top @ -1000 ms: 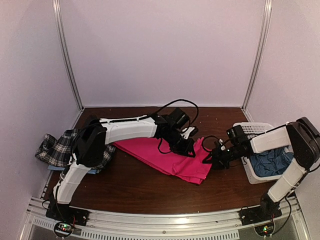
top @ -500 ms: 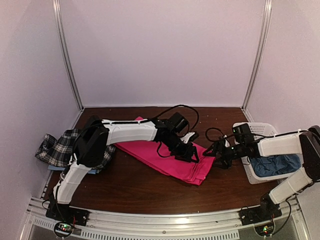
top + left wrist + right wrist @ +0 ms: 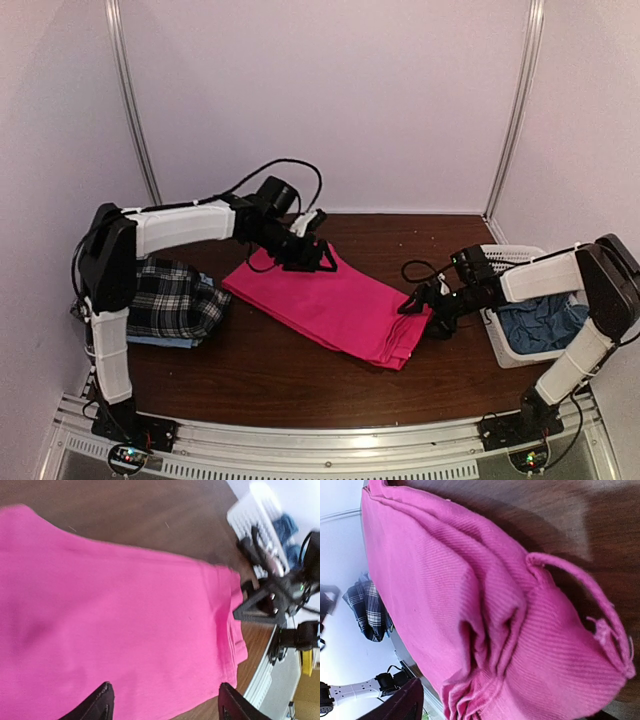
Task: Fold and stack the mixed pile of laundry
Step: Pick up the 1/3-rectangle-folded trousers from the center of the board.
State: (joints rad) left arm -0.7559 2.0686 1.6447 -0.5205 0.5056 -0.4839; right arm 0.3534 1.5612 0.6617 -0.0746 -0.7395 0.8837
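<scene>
Laundry lay in three places from above: the hot-pink trousers (image 3: 340, 310) folded flat across the middle of the table (image 3: 260, 390), the plaid shirt (image 3: 175, 300) heaped at its left edge, and a duller blue cloth (image 3: 545, 325) in the basket (image 3: 515, 262) by its right edge. The left gripper (image 3: 312, 255) hovered over the trousers' far left corner, the right gripper (image 3: 418, 308) at their right end. From the left wrist, its fingers (image 3: 102, 705) stood spread wide above bare pink cloth, pinching nothing; the right gripper's jaws, seen beyond, also looked spread. From the right wrist, bunched layered hems and a thin loop (image 3: 575, 580) filled the view. Soft, light and limp, the trousers would probably sag, so pinching all layers at a corner seemed best.
</scene>
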